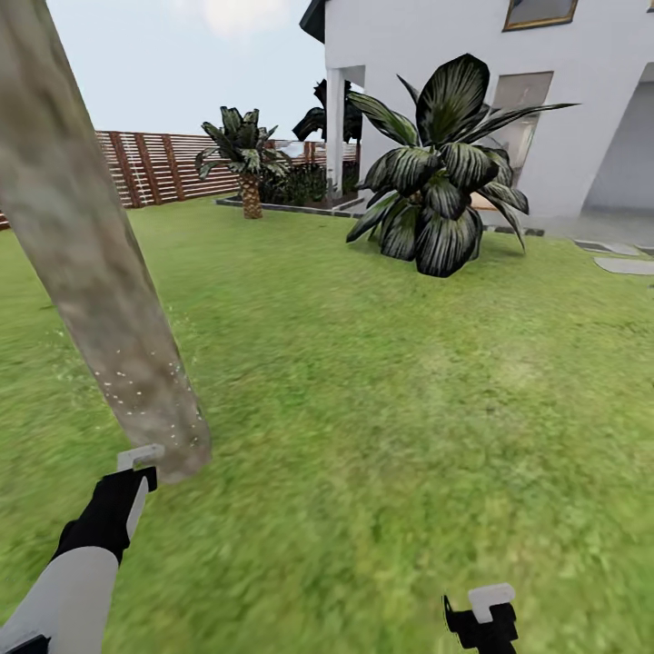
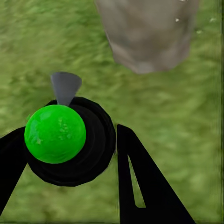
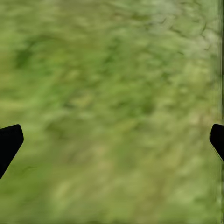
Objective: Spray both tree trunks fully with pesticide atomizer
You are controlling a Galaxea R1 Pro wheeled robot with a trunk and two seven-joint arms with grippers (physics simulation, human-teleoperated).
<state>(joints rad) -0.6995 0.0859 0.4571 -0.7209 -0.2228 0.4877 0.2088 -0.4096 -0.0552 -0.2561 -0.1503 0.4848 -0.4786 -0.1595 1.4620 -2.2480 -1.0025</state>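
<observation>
Tree trunk [image 1: 100, 300] leaning on blotchy lawn [image 1: 381, 381], white-speckled.

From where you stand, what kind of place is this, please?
Most likely a house garden: a grass lawn, a brown slatted wooden fence at the back, a white house, and a thick leaning tree trunk close by.

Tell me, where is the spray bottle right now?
The atomizer sits between the left gripper's fingers, low at the head view's left, right beside the base of the speckled tree trunk.
</observation>
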